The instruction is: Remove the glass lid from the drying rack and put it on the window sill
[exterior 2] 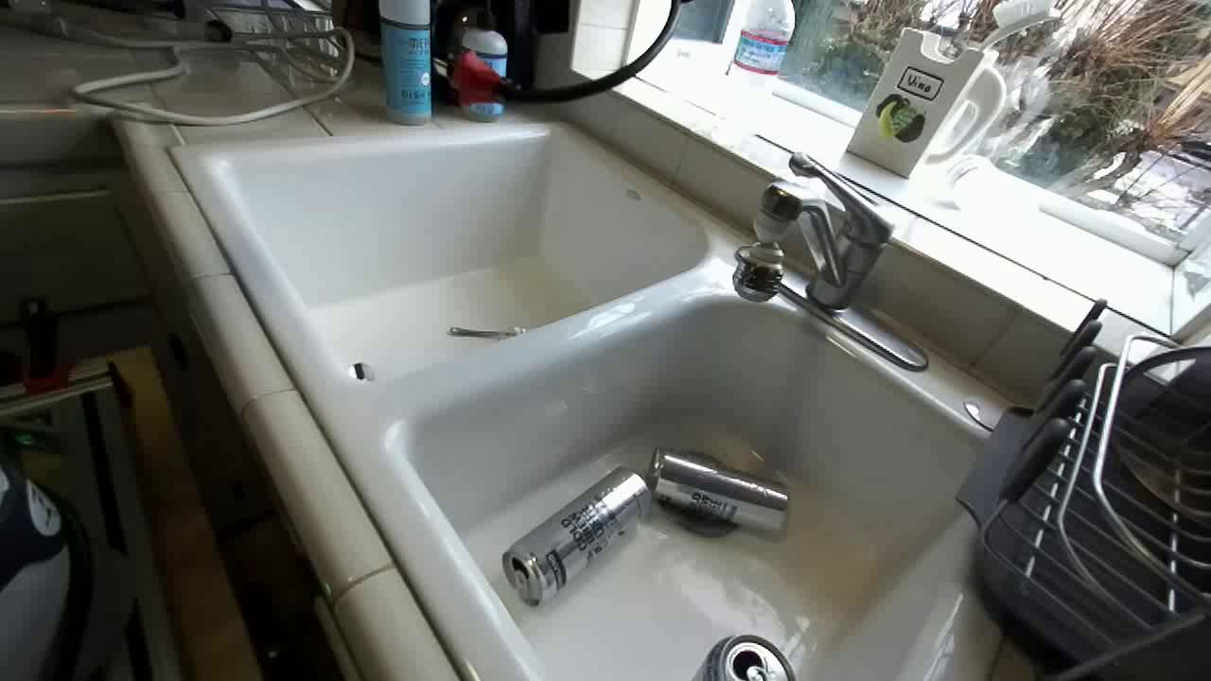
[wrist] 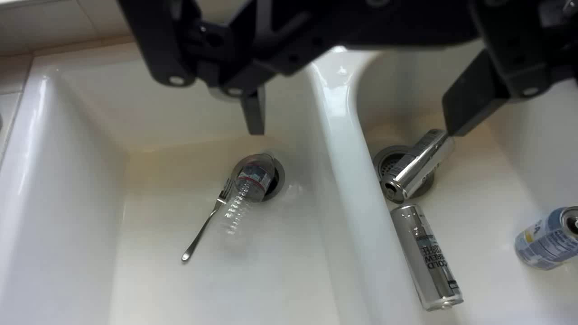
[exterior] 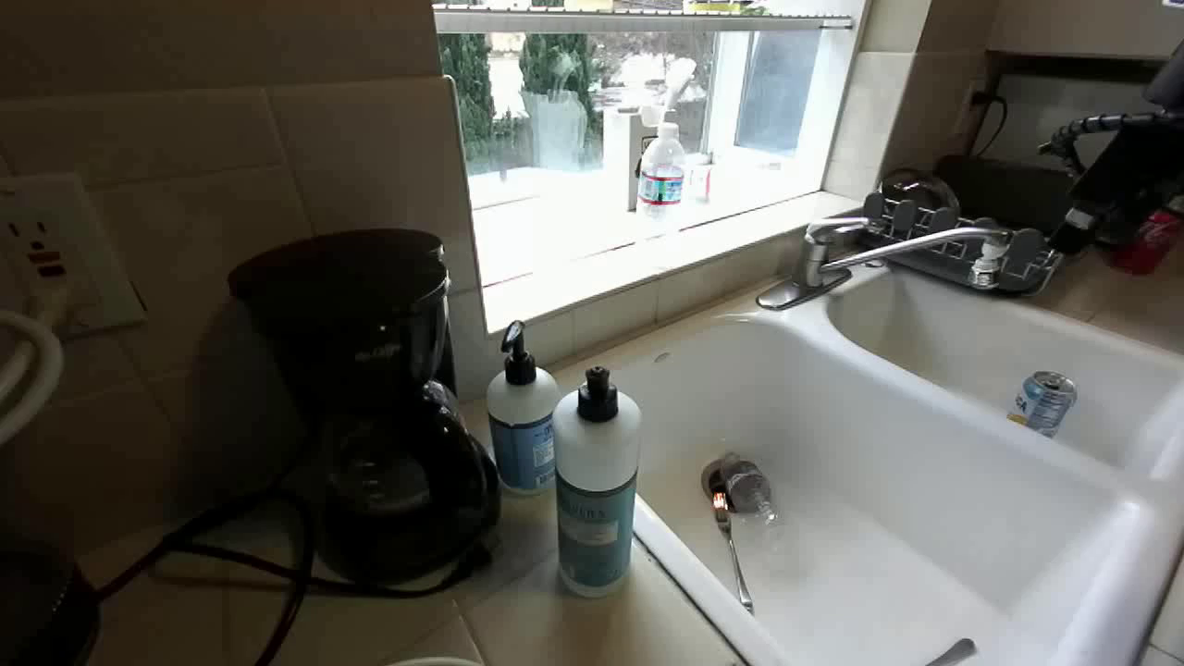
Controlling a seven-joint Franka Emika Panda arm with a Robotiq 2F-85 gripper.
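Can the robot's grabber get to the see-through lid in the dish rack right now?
Probably yes, after moving over. The gripper is open above the sink, and in an exterior view the glass lid shows above the grey prongs of the drying rack. Those prongs might get in the way.

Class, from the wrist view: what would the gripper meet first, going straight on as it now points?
Probably the white sink divider, which appears roughly in line with the open gripper; how far below it lies is unclear.
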